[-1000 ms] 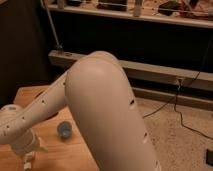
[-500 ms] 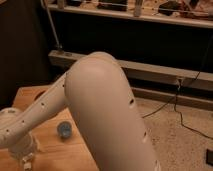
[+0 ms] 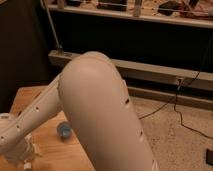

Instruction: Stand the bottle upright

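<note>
Wood table fills the lower left corner, its near part cut off by the bottom and left edges. No bottle can be made out on it; much of the tabletop is covered by the arm, so where the bottle lies, and whether it lies flat or stands, cannot be told.

At the bottom left the gripper hangs low over the table, close to the edge of the view and partly cut off. It shows only as a pale, blurred shape. Whether it is spread or closed, and whether it has hold of anything, cannot be told.

Just right of the gripper, a little farther back on the table, stands a small round blue cup. It is upright and apart from the gripper. Its right side is hidden by the arm, and its inside is too dim to show any contents.

The white arm takes up the middle of the view. One thick segment runs from the bottom edge up to a rounded elbow. A thinner segment slants from there down and left toward the gripper.

Right of the arm lies speckled floor with a black cable trailing across it. Behind, a low pale ledge runs along a dark wall, with a cluttered shelf above, cut off at the top.
</note>
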{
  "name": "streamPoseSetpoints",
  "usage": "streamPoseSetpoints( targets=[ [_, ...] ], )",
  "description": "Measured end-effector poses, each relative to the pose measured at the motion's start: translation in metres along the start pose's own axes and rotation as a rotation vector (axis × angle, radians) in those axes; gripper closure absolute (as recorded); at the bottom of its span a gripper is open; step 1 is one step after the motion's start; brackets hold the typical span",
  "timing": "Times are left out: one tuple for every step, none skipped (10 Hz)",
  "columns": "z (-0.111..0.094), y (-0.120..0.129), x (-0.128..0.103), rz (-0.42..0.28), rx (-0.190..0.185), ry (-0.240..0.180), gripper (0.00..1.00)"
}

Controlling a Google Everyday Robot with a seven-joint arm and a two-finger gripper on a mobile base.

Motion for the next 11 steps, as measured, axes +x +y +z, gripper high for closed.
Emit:
streamPoseSetpoints(
  targets=[
    [0.0,-0.001,0.0,0.002,0.0,0.0,0.35],
    [0.0,-0.001,-0.001,0.003,0.0,0.0,0.35],
    [0.0,-0.001,-0.001,0.002,-0.001,-0.001,0.35],
    [0.0,0.0,0.0,0.001,-0.001,0.0,0.35],
    [0.0,0.0,0.0,0.001,-0.001,0.0,0.35],
    [0.003,-0.001,0.0,-0.006,0.009,0.012,0.35],
    [0.006,0.001,0.003,-0.026,0.025,0.034,0.35],
    [0.004,0.002,0.002,-0.047,0.04,0.061,0.35],
    [-0.003,-0.003,-0.005,-0.064,0.068,0.087,0.35],
    [-0.008,-0.001,-0.011,-0.079,0.084,0.103,0.35],
    [-0.013,0.004,-0.018,-0.091,0.094,0.112,0.35]
  ],
)
